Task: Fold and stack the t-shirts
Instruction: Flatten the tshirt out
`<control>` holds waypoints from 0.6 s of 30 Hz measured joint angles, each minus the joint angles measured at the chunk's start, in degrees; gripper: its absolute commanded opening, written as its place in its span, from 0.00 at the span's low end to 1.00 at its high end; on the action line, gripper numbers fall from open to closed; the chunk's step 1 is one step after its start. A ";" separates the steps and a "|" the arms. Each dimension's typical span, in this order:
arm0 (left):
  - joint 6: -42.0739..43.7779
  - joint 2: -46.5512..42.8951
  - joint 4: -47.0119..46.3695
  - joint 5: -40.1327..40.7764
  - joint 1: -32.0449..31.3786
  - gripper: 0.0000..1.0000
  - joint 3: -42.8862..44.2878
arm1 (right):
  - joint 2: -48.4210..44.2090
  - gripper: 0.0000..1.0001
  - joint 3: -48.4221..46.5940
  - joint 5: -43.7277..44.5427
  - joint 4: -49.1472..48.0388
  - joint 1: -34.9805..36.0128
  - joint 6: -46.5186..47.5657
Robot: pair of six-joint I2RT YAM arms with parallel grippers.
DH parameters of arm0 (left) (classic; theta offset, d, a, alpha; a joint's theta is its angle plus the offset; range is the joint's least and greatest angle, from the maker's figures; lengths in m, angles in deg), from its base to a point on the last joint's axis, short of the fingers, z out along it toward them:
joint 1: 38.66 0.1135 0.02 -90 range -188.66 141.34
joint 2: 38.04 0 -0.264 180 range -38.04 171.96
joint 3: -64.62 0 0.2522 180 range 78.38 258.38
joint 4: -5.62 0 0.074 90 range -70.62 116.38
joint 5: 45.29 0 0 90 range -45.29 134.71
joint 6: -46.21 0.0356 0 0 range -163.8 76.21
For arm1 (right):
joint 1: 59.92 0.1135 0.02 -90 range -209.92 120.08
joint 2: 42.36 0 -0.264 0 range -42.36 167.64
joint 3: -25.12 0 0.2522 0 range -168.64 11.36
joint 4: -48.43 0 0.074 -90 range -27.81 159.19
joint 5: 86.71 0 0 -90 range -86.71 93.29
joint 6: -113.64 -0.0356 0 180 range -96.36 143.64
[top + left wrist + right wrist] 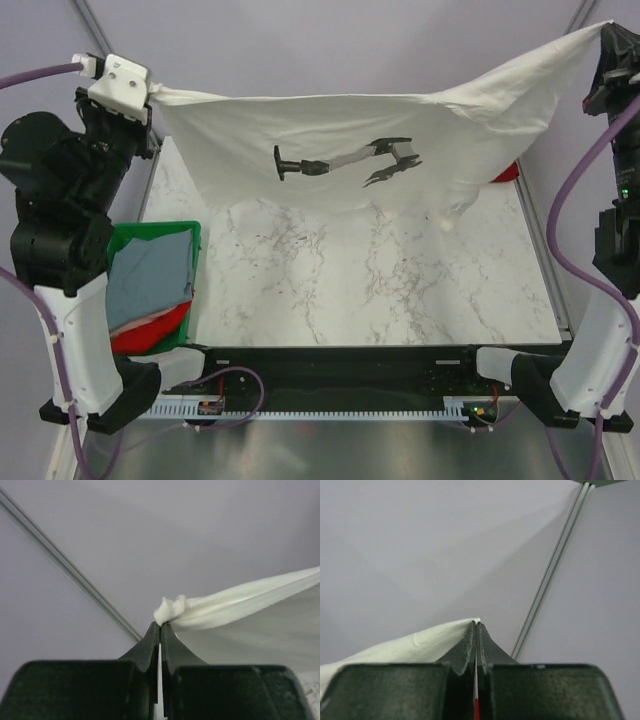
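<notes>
The large white t-shirt point(330, 130) with a black chest print point(350, 160) hangs stretched in the air across the back of the table, held by both grippers. My left gripper point(150, 92) is shut on its left corner, a bunched white tip point(170, 609) in the left wrist view. My right gripper point(603, 35) is shut on its right corner, a hemmed edge point(445, 632) in the right wrist view. The shirt's lower edge sags down to the table near the back right. Grey-blue point(150, 275) and bright red point(150, 328) shirts lie in the green crate point(155, 232).
The green crate stands at the table's left side beside the left arm. A bit of red cloth point(507, 172) shows behind the white shirt at the back right. The marble table top point(370, 290) spreads in front of the hanging shirt.
</notes>
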 measured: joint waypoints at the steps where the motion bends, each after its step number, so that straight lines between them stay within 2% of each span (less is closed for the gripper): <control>1: 0.00 -1.22 -0.48 0.24 0.00 0.02 -0.09 | -1.60 0.00 -0.02 0.28 -0.11 0.00 0.61; 10: 0.28 -8.57 -1.51 0.94 0.00 0.02 -0.96 | -10.38 0.00 -0.98 2.45 0.09 0.00 4.17; 15: 1.88 -11.13 -4.00 0.85 0.00 0.02 -1.05 | -10.58 0.00 -5.35 2.89 -2.12 0.00 6.45; 18: 3.15 -11.82 -6.43 0.35 0.00 0.02 -4.04 | -10.10 0.00 -3.69 2.49 -4.22 0.00 7.26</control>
